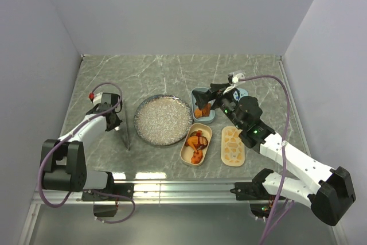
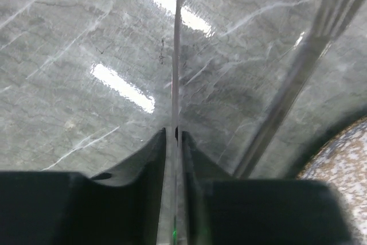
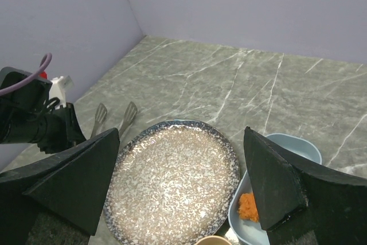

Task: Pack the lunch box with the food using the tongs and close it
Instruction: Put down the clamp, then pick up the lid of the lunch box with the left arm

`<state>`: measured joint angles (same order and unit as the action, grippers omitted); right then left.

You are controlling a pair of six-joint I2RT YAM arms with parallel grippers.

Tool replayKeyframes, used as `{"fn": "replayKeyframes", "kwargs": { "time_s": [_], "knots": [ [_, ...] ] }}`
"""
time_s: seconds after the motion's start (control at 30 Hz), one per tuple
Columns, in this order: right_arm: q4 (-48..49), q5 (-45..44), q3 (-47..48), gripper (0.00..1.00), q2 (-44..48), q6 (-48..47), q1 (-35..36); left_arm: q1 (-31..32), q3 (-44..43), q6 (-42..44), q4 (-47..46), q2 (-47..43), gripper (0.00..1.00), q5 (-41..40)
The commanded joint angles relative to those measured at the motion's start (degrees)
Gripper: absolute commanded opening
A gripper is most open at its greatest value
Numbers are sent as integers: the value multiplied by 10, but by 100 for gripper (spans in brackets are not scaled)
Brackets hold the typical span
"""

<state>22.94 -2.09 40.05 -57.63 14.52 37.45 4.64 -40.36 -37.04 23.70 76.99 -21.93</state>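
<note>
The jaws of the left arm [image 1: 86, 130] were narrow, pinched on one thin blade of the tongs [image 2: 176, 78]. The other blade ran free beside them, outside the grip. The tips were near the rim of the speckled plate [image 1: 163, 120]. The jaws of the right arm [image 1: 287, 156] were wide with nothing between them, above the blue tub [image 3: 289, 142].

The food [image 3: 248, 206] lay in this tub and in the tan tub [image 1: 184, 148] next to it; we saw no chunk on the plate. We judged the packing nearly done and the closing not yet begun. The next move called for laying the tongs on the worktop [image 1: 114, 78] and fitting a lid. The pale oval piece [image 1: 233, 144] might be one, but we could not tell.
</note>
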Motion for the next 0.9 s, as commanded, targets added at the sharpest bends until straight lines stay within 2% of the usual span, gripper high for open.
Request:
{"fn": "replayKeyframes", "kwargs": {
  "time_s": [0.0,0.07,0.1,0.2,0.37,0.57,0.7,0.73,0.87],
  "knots": [
    [17,4,8,95,1,2,-4,1,-30,10,-2,-2,25,-14],
    [17,2,7,95,1,2,-4,1,-32,14,-4,-11,32,-12],
    [16,2,7,95,1,1,-4,1,-35,14,-4,-15,40,-13],
    [15,-4,3,95,12,-1,-4,1,-43,16,-3,-35,52,-14],
    [7,-20,-10,95,43,-7,-4,10,-60,9,-1,-114,64,-48],
    [-13,-48,-19,97,74,-17,-4,23,-49,22,-37,-243,99,-53],
    [-34,-80,-17,99,71,-24,-4,34,-14,39,-88,-321,100,-54],
    [-39,-90,-18,100,71,-22,-3,35,-3,51,-125,-349,99,-48],
    [-53,-126,-30,100,84,-24,-4,36,40,73,-196,-390,99,-25]
  ]
}}
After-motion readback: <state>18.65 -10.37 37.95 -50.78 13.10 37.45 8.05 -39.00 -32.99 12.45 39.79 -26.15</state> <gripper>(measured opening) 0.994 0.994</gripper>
